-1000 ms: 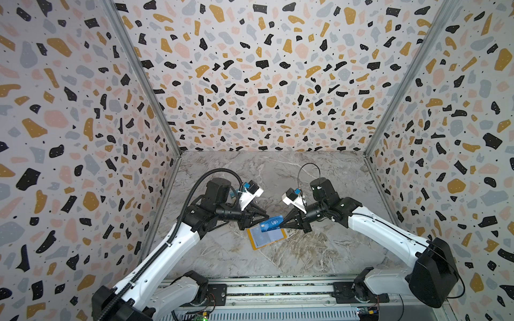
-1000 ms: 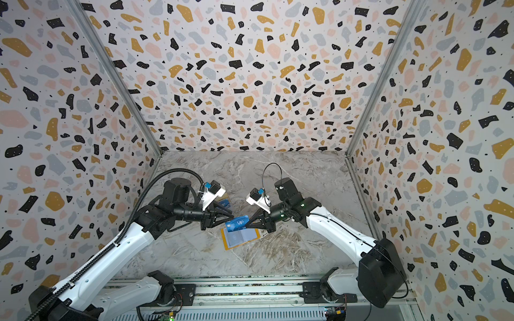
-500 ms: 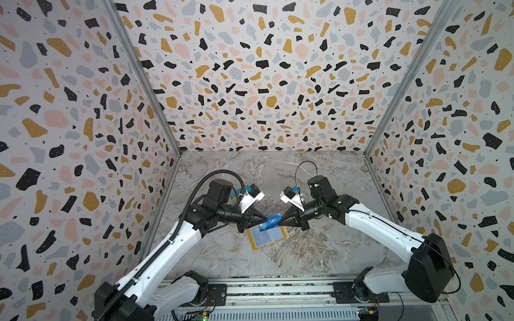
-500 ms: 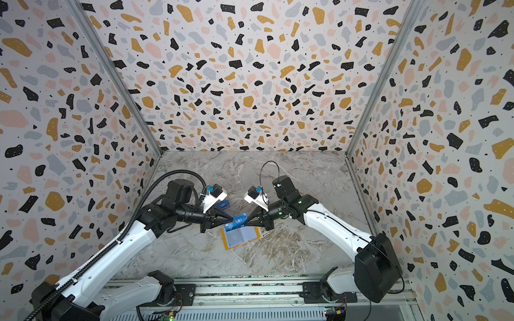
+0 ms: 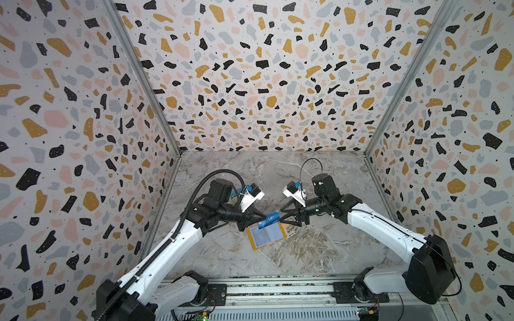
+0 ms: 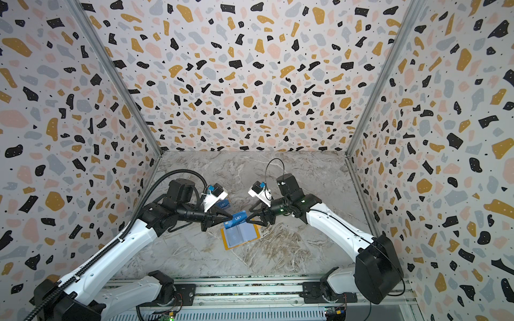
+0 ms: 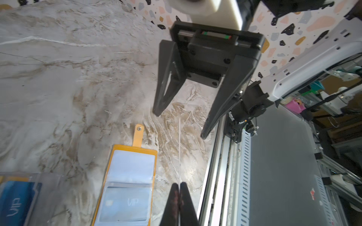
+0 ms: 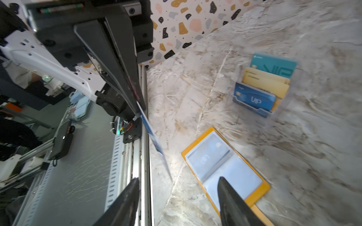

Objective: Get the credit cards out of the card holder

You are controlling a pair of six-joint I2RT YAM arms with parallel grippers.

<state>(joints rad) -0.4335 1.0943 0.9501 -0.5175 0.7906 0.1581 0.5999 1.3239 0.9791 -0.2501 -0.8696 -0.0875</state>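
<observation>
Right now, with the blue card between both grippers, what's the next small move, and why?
Probably back the right gripper straight away from the blue VIP card. The left gripper is shut on one end of the card, while the right one's jaws stand open yet straddle the other end. Clearing first should let the left one carry the card off without a snag.

Your work surface: grey-beige marble-pattern tabletop (image 5: 300,172). Two items sit directly on it.
- Yellow card holder (image 5: 267,235): open, flat, near centre, clear sleeves up. Snap tab (image 7: 138,135) flat on marble. VIP card (image 7: 125,201) visible in one sleeve.
- Clear card stand (image 8: 260,112): upright, just behind holder toward left, not touching. Carries teal card (image 8: 274,66), beige cards (image 8: 268,86), blue card (image 8: 254,99).
</observation>
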